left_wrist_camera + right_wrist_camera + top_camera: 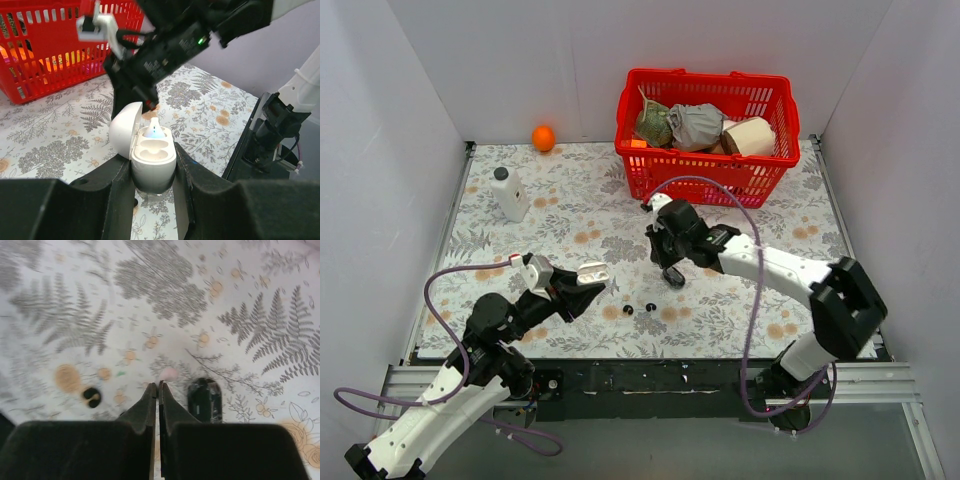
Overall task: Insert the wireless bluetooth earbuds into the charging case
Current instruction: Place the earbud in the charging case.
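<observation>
My left gripper (152, 167) is shut on the white charging case (151, 159). The case's lid (124, 130) is flipped open to the left, and a small blue light glows in its far socket. It is held above the mat at the near left (592, 271). Two tiny black earbuds (627, 309) (649, 305) lie on the floral mat just right of the case. My right gripper (158, 386) hovers over the mat, jaws shut on something small and pinkish-white at their tips. One earbud (91, 396) lies to its left and a larger black oval pebble-shaped object (205, 399) to its right.
A red basket (708, 172) with crumpled items stands at the back right. A white bottle (509, 193) is at the back left, an orange ball (543, 138) behind it. The right arm (170, 45) hangs to the right of the held case. White walls enclose the mat.
</observation>
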{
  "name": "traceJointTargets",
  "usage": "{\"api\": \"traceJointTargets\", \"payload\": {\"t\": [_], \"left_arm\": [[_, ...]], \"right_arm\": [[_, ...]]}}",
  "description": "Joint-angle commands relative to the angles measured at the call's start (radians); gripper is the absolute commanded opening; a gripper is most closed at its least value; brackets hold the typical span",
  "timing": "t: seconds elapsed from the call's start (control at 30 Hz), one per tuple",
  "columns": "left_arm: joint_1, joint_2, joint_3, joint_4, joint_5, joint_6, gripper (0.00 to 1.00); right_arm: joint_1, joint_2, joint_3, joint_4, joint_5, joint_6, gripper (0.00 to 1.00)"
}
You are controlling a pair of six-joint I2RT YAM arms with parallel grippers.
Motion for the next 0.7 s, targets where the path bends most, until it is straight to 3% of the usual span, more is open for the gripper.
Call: {"api": "traceJointTargets", "payload": {"t": [0.0, 0.27, 0.67], "left_arm": [[0.001, -0.025, 0.034, 0.082, 0.022, 0.028, 0.0], [0.001, 0.108, 0.116, 0.166, 0.154, 0.027, 0.0], [0.002, 0.441, 0.294, 0.289, 0.657, -0.031, 0.0]], "right_arm": [[-0.003, -0.232, 0.085, -0.033, -0.329, -0.07, 0.01], [-0.002, -0.447, 0.294, -0.28, -0.687, -0.167, 0.01], [-0.003, -0.616, 0.323, -0.291, -1.093, -0.215, 0.01]]}}
